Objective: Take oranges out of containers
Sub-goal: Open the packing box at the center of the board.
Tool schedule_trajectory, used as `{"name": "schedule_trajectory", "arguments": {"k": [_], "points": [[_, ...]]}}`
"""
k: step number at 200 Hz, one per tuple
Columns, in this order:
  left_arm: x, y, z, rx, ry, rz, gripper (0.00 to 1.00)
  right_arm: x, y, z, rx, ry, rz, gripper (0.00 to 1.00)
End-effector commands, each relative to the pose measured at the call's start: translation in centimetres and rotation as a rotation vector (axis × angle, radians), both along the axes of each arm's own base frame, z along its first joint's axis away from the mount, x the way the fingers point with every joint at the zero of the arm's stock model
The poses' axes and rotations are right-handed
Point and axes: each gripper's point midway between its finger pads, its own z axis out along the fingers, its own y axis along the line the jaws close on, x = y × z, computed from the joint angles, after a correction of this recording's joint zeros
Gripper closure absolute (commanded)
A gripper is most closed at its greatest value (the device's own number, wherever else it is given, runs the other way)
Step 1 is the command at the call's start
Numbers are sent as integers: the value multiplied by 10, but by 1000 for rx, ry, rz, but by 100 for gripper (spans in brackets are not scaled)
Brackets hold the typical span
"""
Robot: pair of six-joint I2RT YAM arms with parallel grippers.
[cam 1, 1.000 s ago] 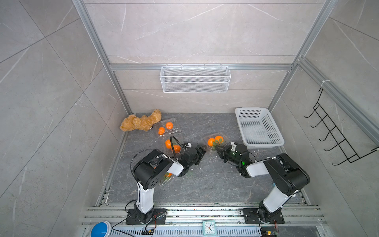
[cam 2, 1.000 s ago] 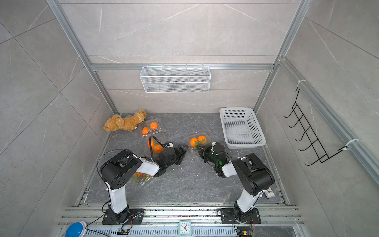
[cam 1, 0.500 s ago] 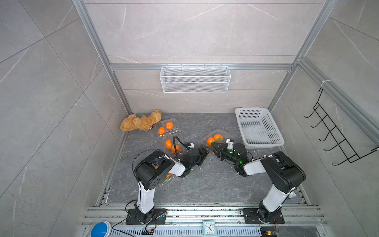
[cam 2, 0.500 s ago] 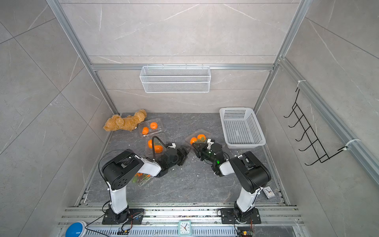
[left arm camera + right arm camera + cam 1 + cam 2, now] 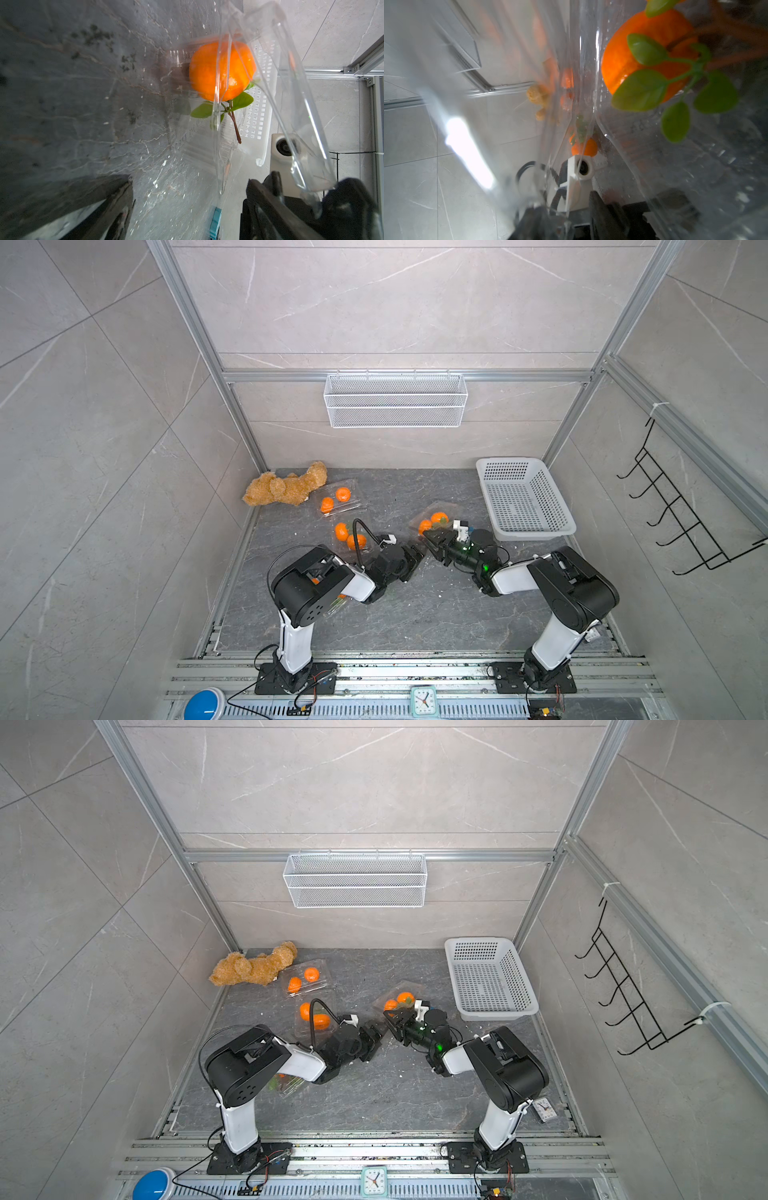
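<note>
Right pincer (image 5: 428, 537) has spread wider against the container (image 5: 441, 508).

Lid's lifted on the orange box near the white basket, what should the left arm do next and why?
Probably ease the left gripper forward around the nearer orange: its fingers stand open and empty, pointed at that fruit, and the container lid is tilted up at the right gripper.

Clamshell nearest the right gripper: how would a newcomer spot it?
Find the white perforated basket against the right wall. Just left of its near corner lies a clear container holding two oranges. The other containers all lie well to its left.
</note>
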Motion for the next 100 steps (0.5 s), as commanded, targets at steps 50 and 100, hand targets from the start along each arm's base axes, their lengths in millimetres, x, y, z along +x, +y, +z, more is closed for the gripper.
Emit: {"name": "schedule_trajectory", "arguments": {"k": [50,100], "points": [[5,31,39,54,-78,13,8,0,3,27,-88,-87,50,50],[7,39,41,81,-65,-3,5,-2,0,34,-134,-110,69,43]]}}
